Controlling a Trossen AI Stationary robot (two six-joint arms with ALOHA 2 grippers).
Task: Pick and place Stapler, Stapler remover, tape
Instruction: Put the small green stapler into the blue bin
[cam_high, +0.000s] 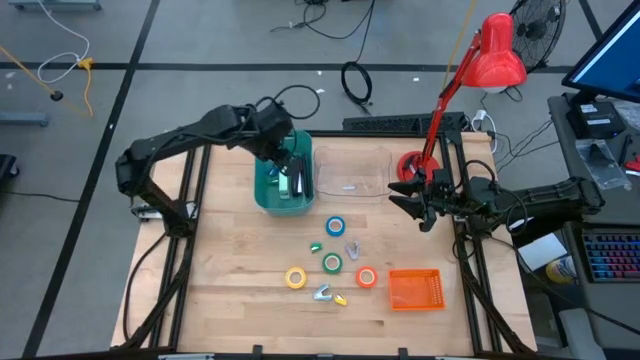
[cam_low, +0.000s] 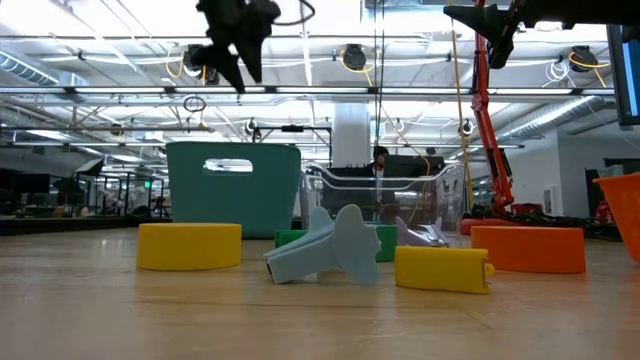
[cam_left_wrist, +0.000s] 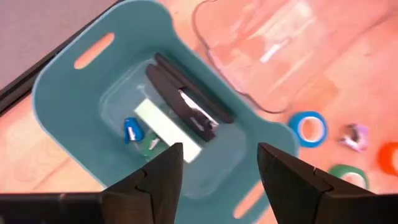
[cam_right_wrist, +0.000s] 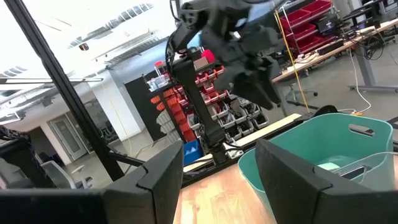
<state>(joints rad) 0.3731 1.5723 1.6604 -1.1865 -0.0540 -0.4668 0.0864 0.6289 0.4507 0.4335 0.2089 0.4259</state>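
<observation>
A black stapler (cam_left_wrist: 186, 102) lies inside the teal bin (cam_high: 268, 192), beside a white-and-green block (cam_left_wrist: 166, 127), a small blue staple remover (cam_left_wrist: 130, 129) and a green one (cam_left_wrist: 149, 144). My left gripper (cam_left_wrist: 217, 168) hangs open above the bin, holding nothing. Blue tape (cam_high: 335, 227), green tape (cam_high: 332, 263), yellow tape (cam_high: 296, 277) and orange tape (cam_high: 366, 277) lie flat on the wooden table. A grey staple remover (cam_high: 352, 250) and a yellow one (cam_high: 340, 298) lie among them. My right gripper (cam_high: 415, 200) waits open, raised at the table's right side.
A clear plastic container (cam_high: 350, 170) stands right of the teal bin. An orange basket (cam_high: 414, 289) sits at the near right. A red desk lamp (cam_high: 495, 55) rises at the far right corner. Bare wood lies at the near left.
</observation>
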